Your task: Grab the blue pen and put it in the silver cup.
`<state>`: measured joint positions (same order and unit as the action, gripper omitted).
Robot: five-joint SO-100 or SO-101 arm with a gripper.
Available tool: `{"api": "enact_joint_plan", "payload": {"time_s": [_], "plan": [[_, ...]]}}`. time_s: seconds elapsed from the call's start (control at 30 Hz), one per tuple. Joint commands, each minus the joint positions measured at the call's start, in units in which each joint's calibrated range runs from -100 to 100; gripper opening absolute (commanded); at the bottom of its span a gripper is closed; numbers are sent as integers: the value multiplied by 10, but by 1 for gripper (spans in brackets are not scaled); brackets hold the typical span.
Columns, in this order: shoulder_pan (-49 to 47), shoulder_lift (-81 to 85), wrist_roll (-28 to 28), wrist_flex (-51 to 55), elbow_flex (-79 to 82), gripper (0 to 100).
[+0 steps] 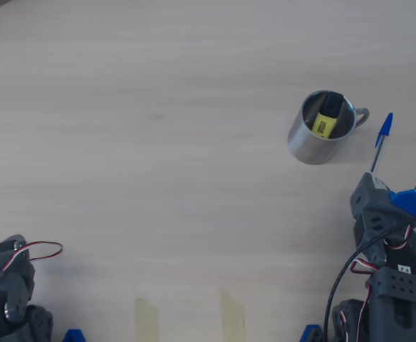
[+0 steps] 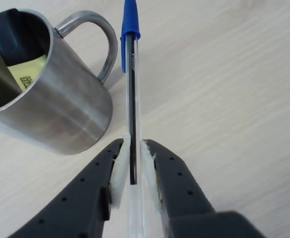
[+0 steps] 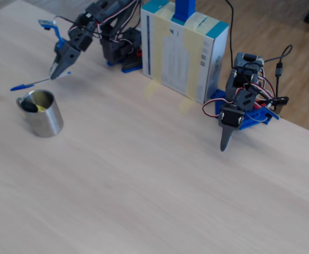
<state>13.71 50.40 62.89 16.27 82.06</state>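
Wrist view: gripper-clamped blue pen, cap away.

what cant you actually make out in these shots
- Thin clear-barrelled blue pen: rear end cut off by the bottom edge, wrist view.
- Yellow-and-black highlighter: lower part hidden inside the shiny steel cup, overhead view.

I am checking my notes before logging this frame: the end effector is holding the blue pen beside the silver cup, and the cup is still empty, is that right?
Not quite. The end effector is indeed shut on the blue pen beside the silver cup, but the cup is not empty: the overhead view shows a yellow-and-black highlighter already inside it, and the wrist view shows it too.
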Motion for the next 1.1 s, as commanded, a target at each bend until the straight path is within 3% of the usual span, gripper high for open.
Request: {"api": "enact_joint_plan", "payload": {"time_s": [0.0,0.77,1.07], "plan": [[12,21,-4,-5,-7,2],[-38,32,-5,-263,-8,2],[-52,31,-43,-358,6,2]]}}
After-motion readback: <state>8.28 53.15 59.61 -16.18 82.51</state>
